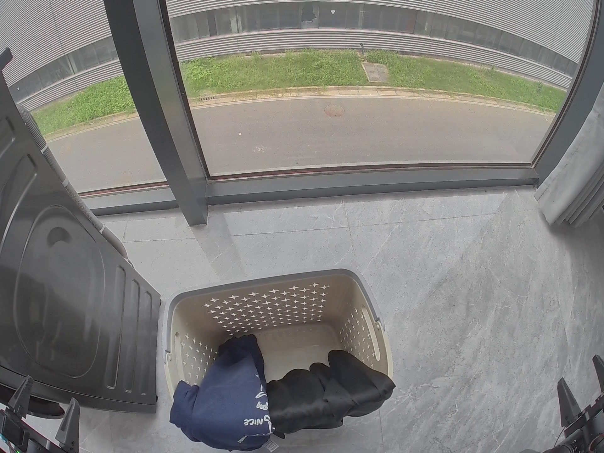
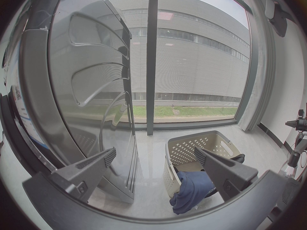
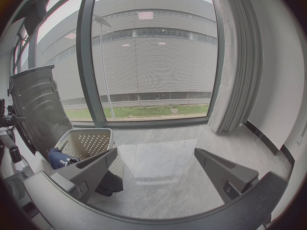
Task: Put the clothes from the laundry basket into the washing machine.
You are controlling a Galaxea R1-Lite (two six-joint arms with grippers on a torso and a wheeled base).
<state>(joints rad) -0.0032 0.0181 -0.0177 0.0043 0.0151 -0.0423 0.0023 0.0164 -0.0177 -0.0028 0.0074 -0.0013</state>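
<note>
- Navy garment (image 1: 229, 397) and black garment (image 1: 327, 391) drape side by side over the near rim of the basket (image 1: 264, 282).
- Basket stands on the floor (image 1: 478, 297), just right of the washer (image 1: 69, 303).
- Left jaws wide, empty, near the washer.
- Right jaws wide, empty, over the floor.

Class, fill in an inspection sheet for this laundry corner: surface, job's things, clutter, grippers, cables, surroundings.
Surface: grey stone-tile floor.
Job's things: beige basket stands on the floor, with the washer to its left. A navy garment and a black garment hang side by side over its near rim.
Clutter: nothing seen.
Grippers: left gripper is open and holds nothing, low beside the washer. The right gripper is open and holds nothing, low to the right of the basket.
Cables: a grey hose runs along the washer's back edge, by the window.
Surroundings: window behind the basket; curtain at its right end.
</note>
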